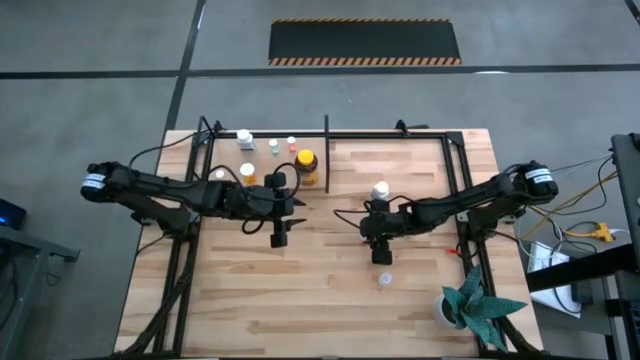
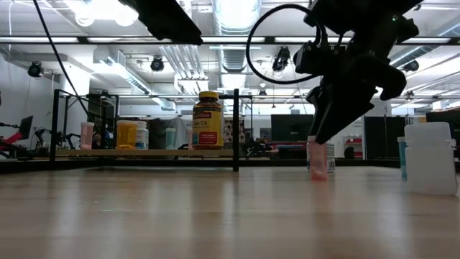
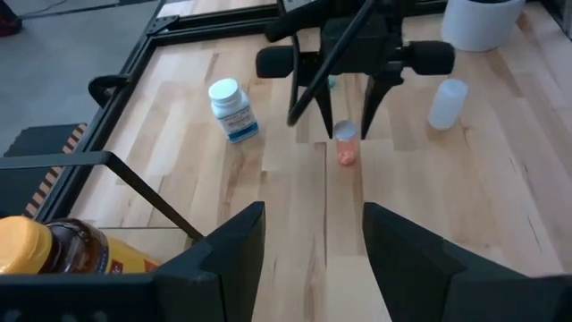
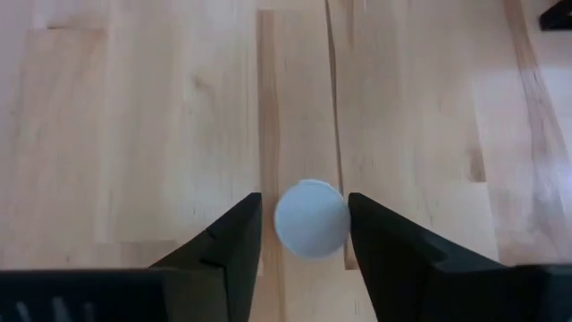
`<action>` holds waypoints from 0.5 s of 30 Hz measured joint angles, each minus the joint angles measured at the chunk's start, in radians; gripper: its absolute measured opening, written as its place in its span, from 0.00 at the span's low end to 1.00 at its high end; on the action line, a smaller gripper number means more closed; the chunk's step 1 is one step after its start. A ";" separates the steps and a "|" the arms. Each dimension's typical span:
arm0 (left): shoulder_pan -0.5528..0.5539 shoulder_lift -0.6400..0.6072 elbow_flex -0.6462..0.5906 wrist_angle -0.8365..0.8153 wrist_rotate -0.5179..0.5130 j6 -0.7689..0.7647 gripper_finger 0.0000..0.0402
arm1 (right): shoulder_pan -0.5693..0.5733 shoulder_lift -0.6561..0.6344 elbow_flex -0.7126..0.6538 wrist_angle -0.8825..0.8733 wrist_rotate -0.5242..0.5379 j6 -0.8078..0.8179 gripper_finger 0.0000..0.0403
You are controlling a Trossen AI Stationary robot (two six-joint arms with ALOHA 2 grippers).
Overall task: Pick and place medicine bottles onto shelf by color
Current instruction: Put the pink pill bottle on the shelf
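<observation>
The right end effector (image 3: 346,114) points down at the tabletop (image 1: 300,290), fingers spread on either side of a small orange bottle (image 3: 346,143) with a pale cap (image 4: 310,218); whether they touch it cannot be told. The bottle stands on the tabletop right of the shelf (image 1: 326,136) divider. The left end effector (image 1: 279,234) hovers near the amber jar (image 1: 306,166), fingers spread and holding nothing. Other bottles (image 1: 245,139) stand on the shelf.

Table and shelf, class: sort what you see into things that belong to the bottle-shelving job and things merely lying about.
Job: shelf; amber jar; white-capped bottle; pink bottle; pale bottle; right gripper.
Lying about: potted plant.
</observation>
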 joint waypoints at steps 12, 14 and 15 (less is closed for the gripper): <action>-0.094 -0.046 0.000 -0.004 -0.010 -0.006 0.43 | 0.000 0.001 0.002 -0.002 0.000 0.036 0.25; -0.124 -0.061 0.000 -0.004 -0.039 -0.007 0.43 | 0.000 -0.002 0.015 -0.010 0.000 0.054 0.27; -0.142 -0.067 -0.001 -0.004 -0.064 -0.007 0.43 | 0.000 -0.002 0.027 -0.015 -0.001 0.057 0.28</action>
